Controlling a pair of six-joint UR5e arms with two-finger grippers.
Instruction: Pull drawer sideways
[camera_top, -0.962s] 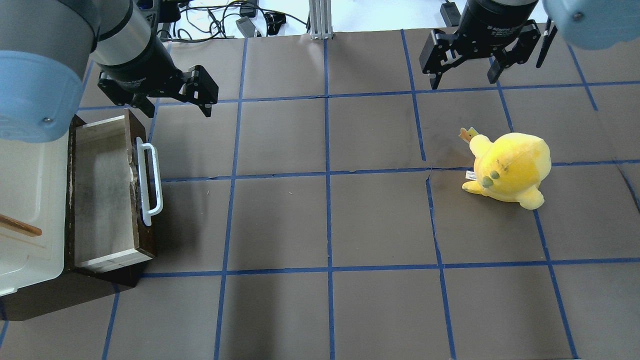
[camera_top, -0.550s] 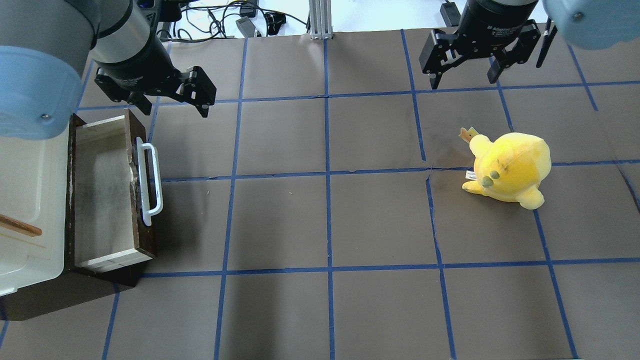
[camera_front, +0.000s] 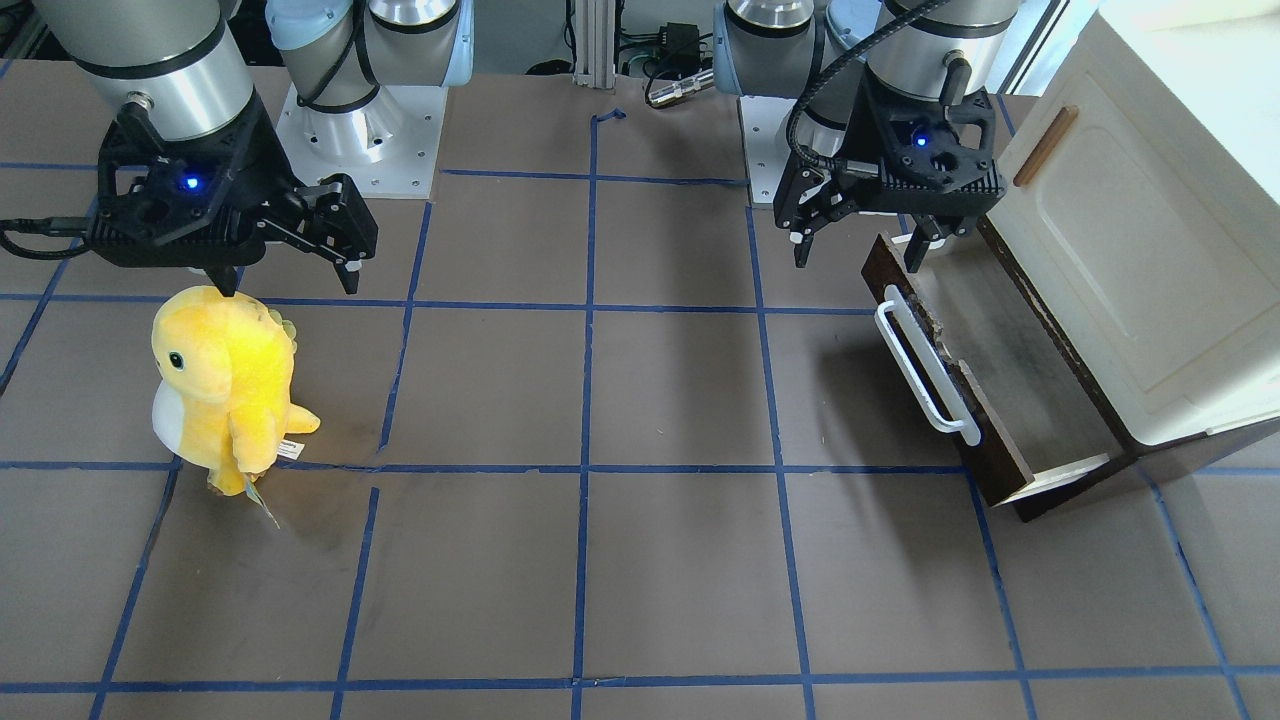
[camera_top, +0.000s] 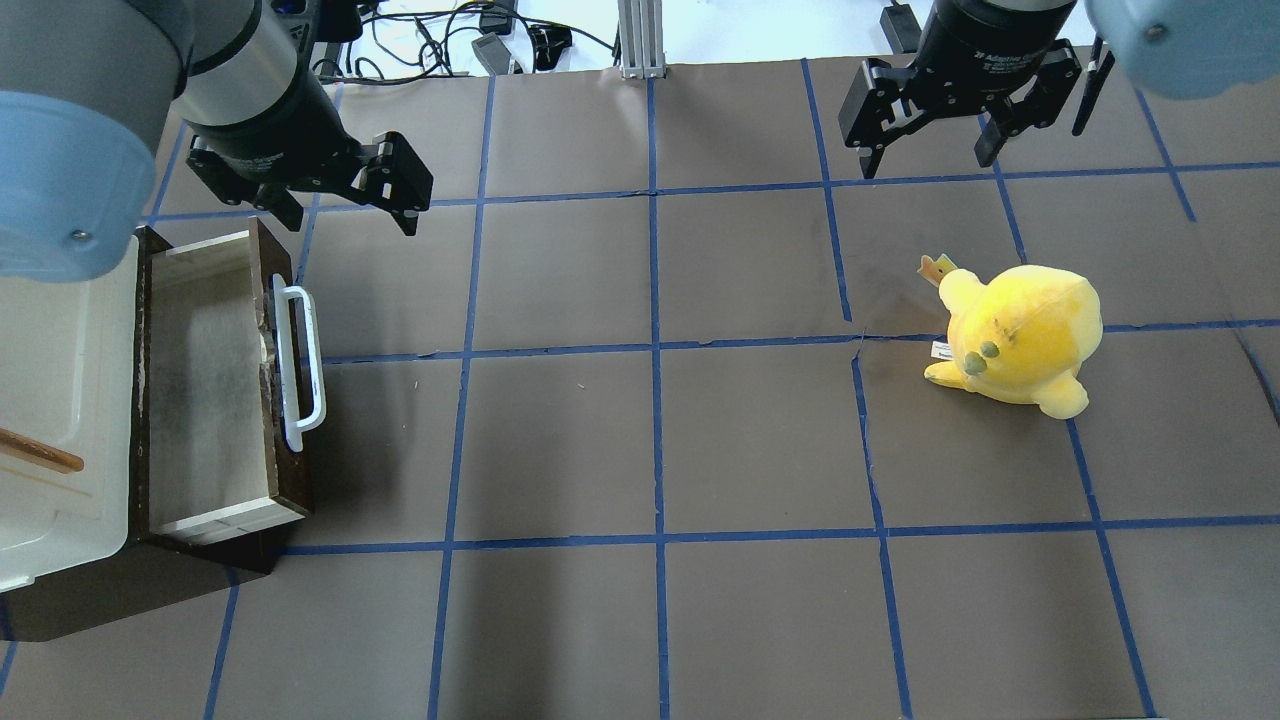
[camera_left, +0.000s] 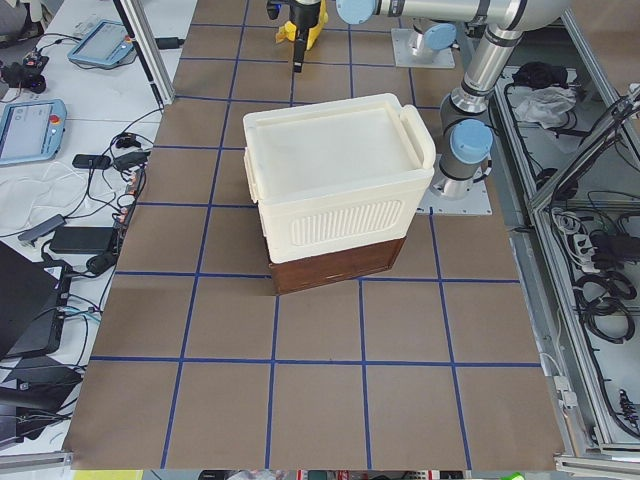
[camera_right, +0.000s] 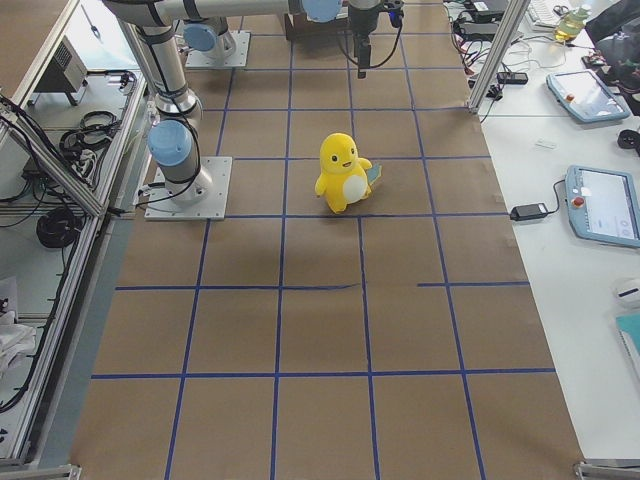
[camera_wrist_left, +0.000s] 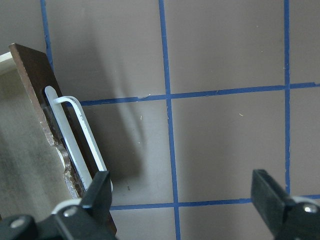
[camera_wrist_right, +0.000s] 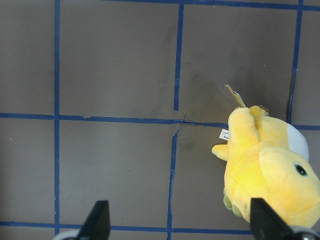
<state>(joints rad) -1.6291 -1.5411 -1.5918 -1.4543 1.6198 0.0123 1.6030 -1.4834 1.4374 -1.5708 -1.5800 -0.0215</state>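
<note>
Overhead exterior: your left tool (camera_top: 345, 215) spread, 1 o'clock of the drawer (camera_top: 200, 380); right tool (camera_top: 928, 160) spread, 11 o'clock of yellow plush toy (camera_top: 1020, 335).

The drawer (camera_top: 205, 390) is wide and shallow, with a dark brown wooden front, pale inner walls and a pale floor smudged with grey. It stands pulled well out from under the cream-white cabinet (camera_top: 60, 330), at the robot's left end of the table (camera_top: 650, 450), with its front facing the table's middle. 1 long white bar handle (camera_top: 314, 355) runs along the front (fixed at its 2 ends, and slightly skewed in the overhead view). The front's top edge looks chipped beside the handle.
</note>
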